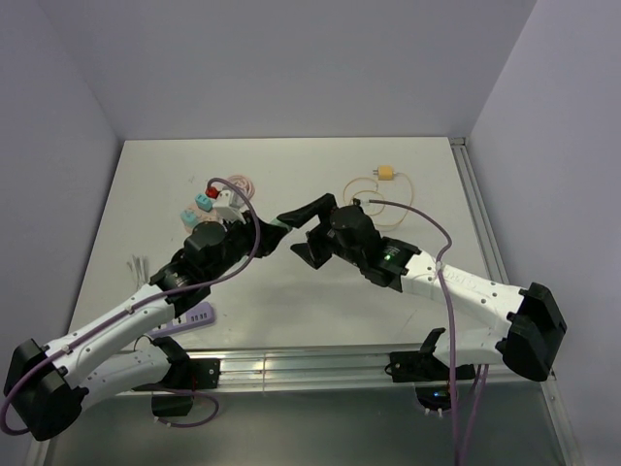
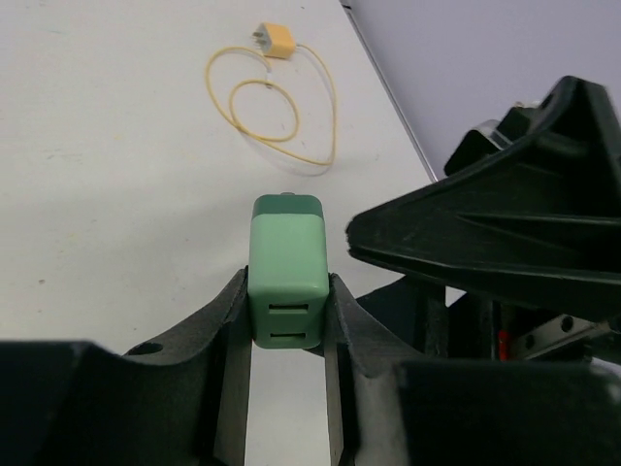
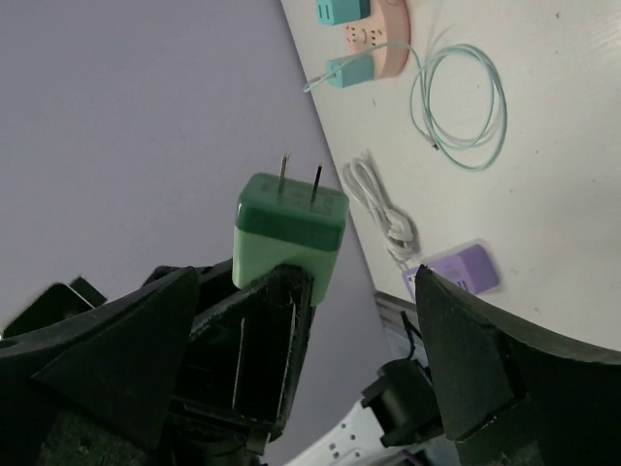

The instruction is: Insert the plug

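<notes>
The green plug (image 2: 288, 267) is pinched at its lower sides by the left gripper (image 2: 287, 293), whose two fingers close on it above the middle of the table (image 1: 291, 165). Its two slots face the left wrist camera and its two metal prongs point away, toward the right arm. The right gripper (image 3: 309, 280) is spread wide on either side of the plug, touching nothing. Farther off, a pink power strip (image 3: 383, 34) carries teal plugs (image 3: 342, 10), a coiled white cable (image 3: 383, 209) lies near a purple adapter (image 3: 461, 267), and a yellow cable (image 2: 281, 107) loops at the far side.
</notes>
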Robot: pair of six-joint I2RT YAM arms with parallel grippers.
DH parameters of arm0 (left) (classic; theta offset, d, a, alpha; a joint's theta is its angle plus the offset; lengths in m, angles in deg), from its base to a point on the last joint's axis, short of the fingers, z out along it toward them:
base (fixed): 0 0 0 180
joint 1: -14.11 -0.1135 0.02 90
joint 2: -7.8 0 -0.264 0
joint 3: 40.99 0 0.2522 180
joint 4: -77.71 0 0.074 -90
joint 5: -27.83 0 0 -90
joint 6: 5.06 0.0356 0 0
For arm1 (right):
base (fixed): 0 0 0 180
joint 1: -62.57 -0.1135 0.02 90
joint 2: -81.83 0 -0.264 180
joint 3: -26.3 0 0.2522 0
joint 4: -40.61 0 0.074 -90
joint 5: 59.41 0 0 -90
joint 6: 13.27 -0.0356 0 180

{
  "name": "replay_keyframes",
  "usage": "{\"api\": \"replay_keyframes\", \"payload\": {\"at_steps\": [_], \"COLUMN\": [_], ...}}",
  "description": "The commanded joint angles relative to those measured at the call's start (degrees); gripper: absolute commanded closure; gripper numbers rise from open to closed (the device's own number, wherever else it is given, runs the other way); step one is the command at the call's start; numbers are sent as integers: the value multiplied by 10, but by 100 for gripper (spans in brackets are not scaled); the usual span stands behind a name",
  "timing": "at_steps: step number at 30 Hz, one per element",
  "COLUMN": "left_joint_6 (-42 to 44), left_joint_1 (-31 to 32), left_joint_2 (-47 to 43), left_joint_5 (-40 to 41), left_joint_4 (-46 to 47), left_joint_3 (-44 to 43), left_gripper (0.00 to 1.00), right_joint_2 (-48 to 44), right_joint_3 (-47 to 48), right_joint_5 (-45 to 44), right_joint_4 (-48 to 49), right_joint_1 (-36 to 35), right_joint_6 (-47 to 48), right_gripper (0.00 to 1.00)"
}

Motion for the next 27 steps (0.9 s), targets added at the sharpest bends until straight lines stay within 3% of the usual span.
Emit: {"api": "replay_keyframes", "payload": {"at_steps": [1,8,12,17,23,27], "left_joint_6": [-8,8,18,52,104,156], "left_joint_1": [-1,-2,-6,-35,-137,-185], "left_joint_2": [-15,-20,-17,13,116,208], "left_joint_5": [49,79,105,108,56,55], "left_joint_4": [-21,-79,-130,-220,-306,-367], "left_joint_3": [-43,-74,-107,-172,-269,-374], "left_gripper": [100,100,100,99,100,100], "right_joint_2": [-5,-93,-175,-267,-356,-341], "right_joint_3": [44,-28,-79,-107,-180,-195], "right_joint_5": [3,-11,-21,-30,99,191], "right_joint_4": [-15,-1,-2,-92,-82,-73], "right_joint_1": [-3,11,42,81,189,236], "right_joint_6": [70,137,254,381,488,515], "right_gripper": [0,0,0,0,0,2]}}
